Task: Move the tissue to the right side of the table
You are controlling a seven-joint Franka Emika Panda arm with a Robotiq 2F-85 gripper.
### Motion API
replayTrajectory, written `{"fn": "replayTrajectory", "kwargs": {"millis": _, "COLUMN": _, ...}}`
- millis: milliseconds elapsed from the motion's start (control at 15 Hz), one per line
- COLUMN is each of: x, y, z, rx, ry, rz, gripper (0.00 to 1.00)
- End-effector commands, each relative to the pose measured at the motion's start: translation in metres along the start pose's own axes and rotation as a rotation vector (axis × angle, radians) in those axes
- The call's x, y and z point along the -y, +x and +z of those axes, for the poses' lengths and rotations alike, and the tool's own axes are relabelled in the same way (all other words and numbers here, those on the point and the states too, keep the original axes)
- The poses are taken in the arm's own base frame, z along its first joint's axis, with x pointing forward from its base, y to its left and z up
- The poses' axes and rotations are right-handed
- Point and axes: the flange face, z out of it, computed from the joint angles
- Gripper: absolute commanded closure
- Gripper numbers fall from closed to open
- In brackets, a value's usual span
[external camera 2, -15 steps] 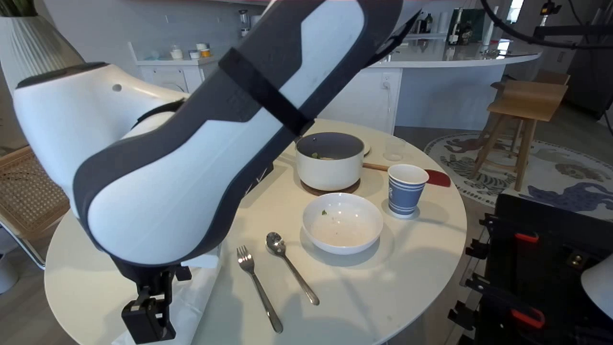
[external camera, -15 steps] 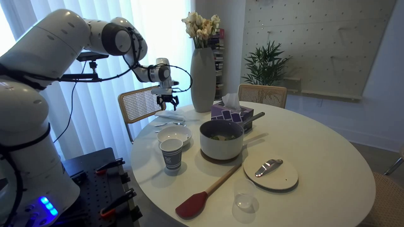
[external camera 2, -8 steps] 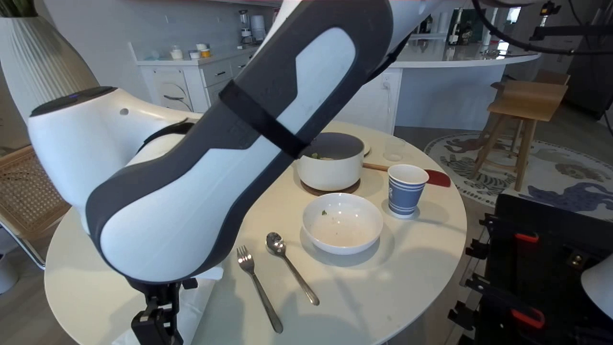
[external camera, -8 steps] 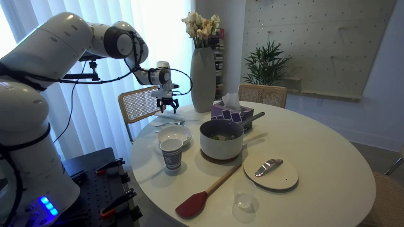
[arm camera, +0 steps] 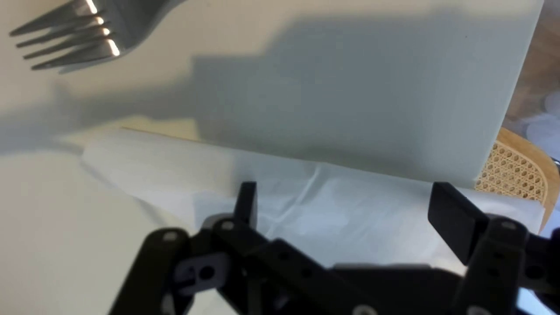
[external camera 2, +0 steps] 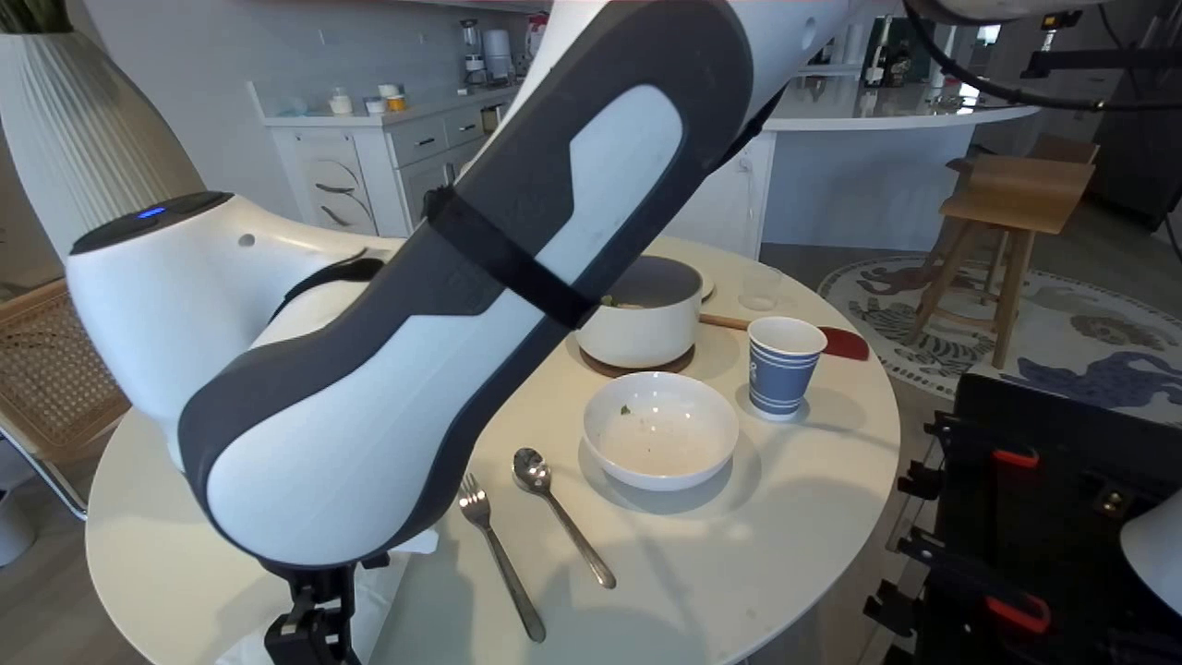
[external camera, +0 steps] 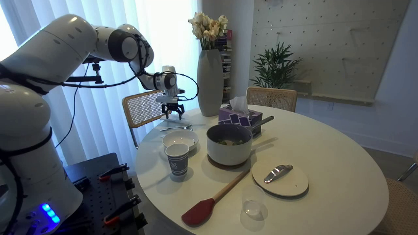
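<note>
The tissue (arm camera: pixel 323 218) is a thin white creased sheet lying on the white round table (arm camera: pixel 350 96), reaching the table's edge at the right in the wrist view. It shows partly in an exterior view (external camera 2: pixel 377 596), the rest hidden by the arm and frame edge, and as a pale strip in an exterior view (external camera: pixel 173 121). My gripper (arm camera: pixel 343 201) is open, its two black fingers wide apart above the tissue with nothing between them. In an exterior view my gripper (external camera: pixel 174 117) points down, low over the far left part of the table. Whether the fingertips touch the tissue cannot be told.
A fork (external camera 2: pixel 503 559) and spoon (external camera 2: pixel 565 522) lie beside the tissue. A bowl (external camera 2: pixel 660 429), paper cup (external camera: pixel 178 163), pot (external camera: pixel 229 147), purple tissue box (external camera: pixel 235 114), tall vase (external camera: pixel 209 83), red spatula (external camera: pixel 199 212), clear cup (external camera: pixel 252 206) and white plate (external camera: pixel 294 182) stand on the table.
My open gripper has moved down toward the tissue, with a slight shift to the right in one of the exterior views. The table objects have not moved.
</note>
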Motion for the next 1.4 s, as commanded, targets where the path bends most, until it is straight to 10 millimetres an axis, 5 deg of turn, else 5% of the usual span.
{"fn": "replayTrajectory", "kwargs": {"millis": 0, "x": 0.003, "y": 0.003, "z": -0.001, "rx": 0.005, "ry": -0.022, "rz": 0.013, "gripper": 0.0}}
{"fn": "replayTrajectory", "kwargs": {"millis": 667, "x": 0.008, "y": 0.0, "z": 0.009, "rx": 0.02, "ry": -0.02, "rz": 0.018, "gripper": 0.0}}
{"fn": "replayTrajectory", "kwargs": {"millis": 733, "x": 0.008, "y": 0.0, "z": 0.01, "rx": 0.02, "ry": -0.021, "rz": 0.02, "gripper": 0.08}}
{"fn": "replayTrajectory", "kwargs": {"millis": 800, "x": 0.008, "y": 0.0, "z": 0.01, "rx": 0.02, "ry": -0.022, "rz": 0.023, "gripper": 0.26}}
{"fn": "replayTrajectory", "kwargs": {"millis": 1333, "x": 0.003, "y": 0.003, "z": -0.003, "rx": -0.001, "ry": -0.034, "rz": 0.029, "gripper": 0.87}}
